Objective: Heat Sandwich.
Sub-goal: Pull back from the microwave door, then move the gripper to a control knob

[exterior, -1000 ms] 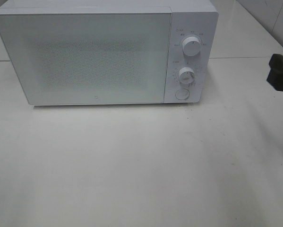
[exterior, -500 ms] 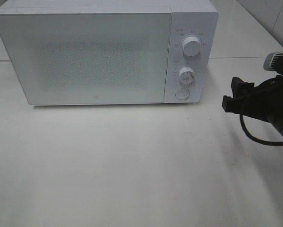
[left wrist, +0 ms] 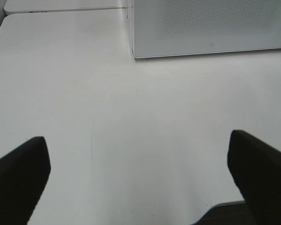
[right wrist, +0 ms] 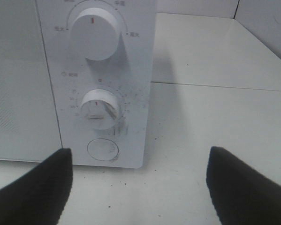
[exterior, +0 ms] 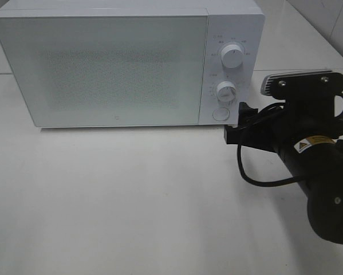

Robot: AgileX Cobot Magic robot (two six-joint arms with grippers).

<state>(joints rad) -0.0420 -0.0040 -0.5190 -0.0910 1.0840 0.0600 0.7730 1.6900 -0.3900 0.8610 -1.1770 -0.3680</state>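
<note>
The sandwich is not in view in any frame. The white microwave (exterior: 102, 69) stands at the back of the table with its door shut. My right gripper (exterior: 234, 123) is open, just right of the control panel, level with the round door button (exterior: 220, 114). In the right wrist view the gripper (right wrist: 140, 187) faces the upper knob (right wrist: 94, 35), the lower knob (right wrist: 99, 108) and the button (right wrist: 102, 149), with nothing between its fingers. My left gripper (left wrist: 140, 183) is open and empty over bare table, well away from the microwave (left wrist: 206, 23); the exterior high view does not show it.
The white table (exterior: 131, 195) stretches in front of the microwave. A seam in the table (exterior: 297, 70) runs behind to the right. A tiled wall (exterior: 331, 17) stands at the back right. A black cable (exterior: 257, 177) loops off the right arm.
My right arm has come in from the right edge, leftward to the microwave's control panel. The microwave has not moved, and its door stays shut.
</note>
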